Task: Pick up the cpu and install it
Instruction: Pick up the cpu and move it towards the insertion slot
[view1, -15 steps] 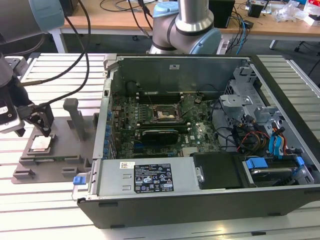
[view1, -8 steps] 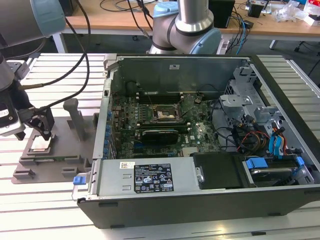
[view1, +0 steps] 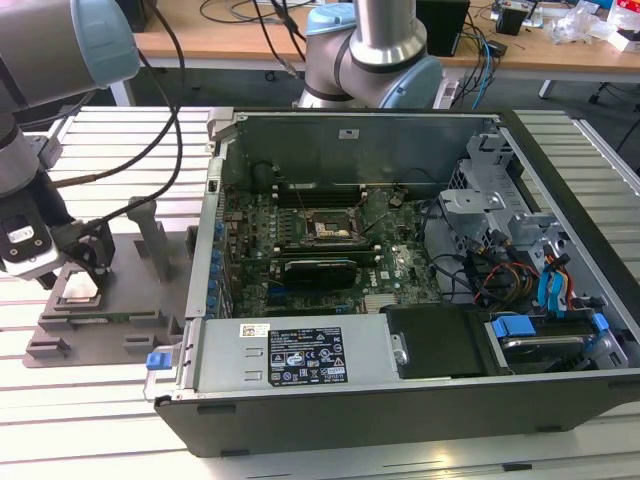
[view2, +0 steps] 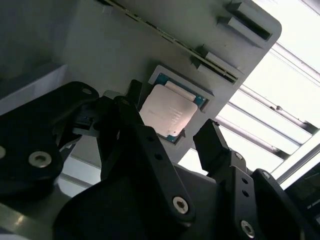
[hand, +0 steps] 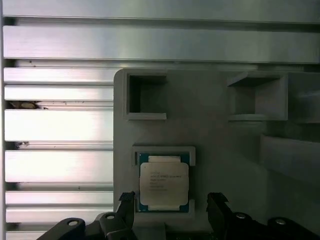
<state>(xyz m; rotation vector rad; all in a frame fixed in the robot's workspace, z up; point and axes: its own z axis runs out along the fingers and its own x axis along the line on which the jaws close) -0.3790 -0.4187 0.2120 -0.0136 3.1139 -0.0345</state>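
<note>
One cpu (hand: 164, 182) lies flat, metal top up, in a square recess of the grey tray (hand: 215, 135). A thin lip of that recess shows all round the chip in the first wrist view, with a blue-green margin at its edges. The gripper (hand: 171, 200) hangs just above it. Its two black fingers (hand: 128, 207) are spread wide, one on each side of the recess, and a sliver of tray is visible between each tip and the chip, so nothing is clamped. The second wrist view shows the same straddle from a slant.

In the exterior view the cpu (view1: 78, 288) and the gripper (view1: 85, 262) are at the exterior view's left, with the tray (view1: 135, 300) resting on a slatted aluminium table (view1: 100, 420). Bare slats run on past the tray's outer edge. Beyond the chip in the first wrist view, two open square pockets (hand: 145, 95) are moulded into the tray.

One computer case (view1: 300, 400) lies open on its side just beside the tray, toward the exterior view's right. Its green board faces up with one square socket (view1: 328, 228) near the middle, well apart from the chip. A second arm (view1: 370, 50) stands behind the case, and a wooden desk (view1: 230, 35) strung with cables runs along the back.
</note>
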